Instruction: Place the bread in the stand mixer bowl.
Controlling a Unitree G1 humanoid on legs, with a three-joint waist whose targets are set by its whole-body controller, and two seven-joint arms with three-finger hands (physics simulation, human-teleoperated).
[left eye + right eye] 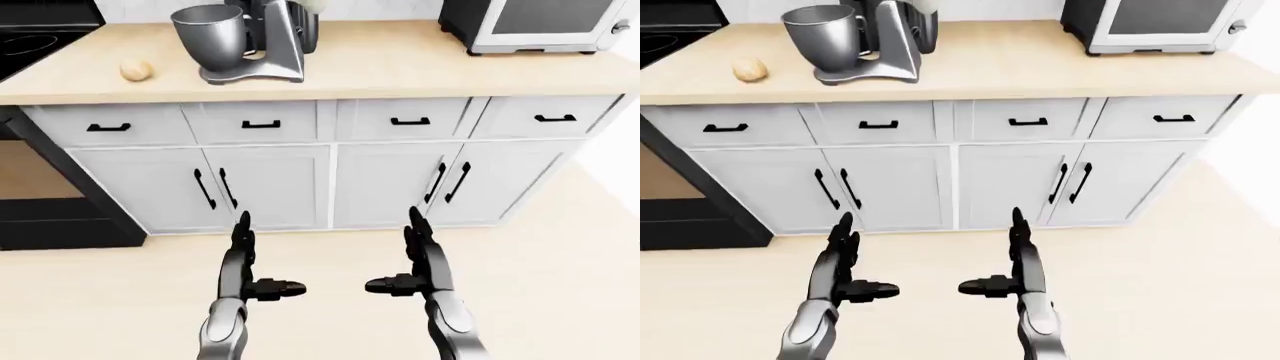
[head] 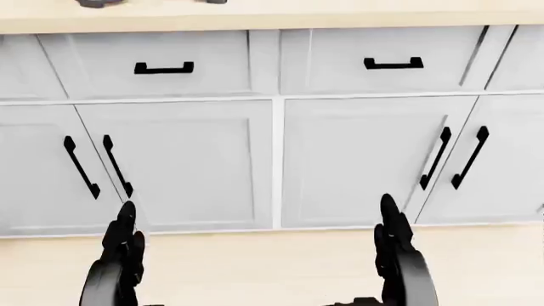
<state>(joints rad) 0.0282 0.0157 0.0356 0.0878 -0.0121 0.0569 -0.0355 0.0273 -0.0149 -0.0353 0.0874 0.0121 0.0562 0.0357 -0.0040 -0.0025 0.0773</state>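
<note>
One bread (image 1: 136, 70) roll sits on the worktop (image 1: 400, 67), just left of the single stand mixer (image 1: 262, 45) and its bowl (image 1: 210, 34). It's too round to show any long axis. Left hand (image 1: 252, 270) and right hand (image 1: 410, 266) hang low with fingers spread, holding nothing.

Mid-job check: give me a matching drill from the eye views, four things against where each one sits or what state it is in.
Things:
1. bread
2. stand mixer bowl
3. toaster oven
4. left robot hand

Places or states:
A. top right of the left-eye view, on the counter
B. open and empty, low over the floor
C. on the counter, left of the mixer
D. grey metal, mounted on the mixer

Pairs: 1-C, 2-D, 3-A, 4-B
</note>
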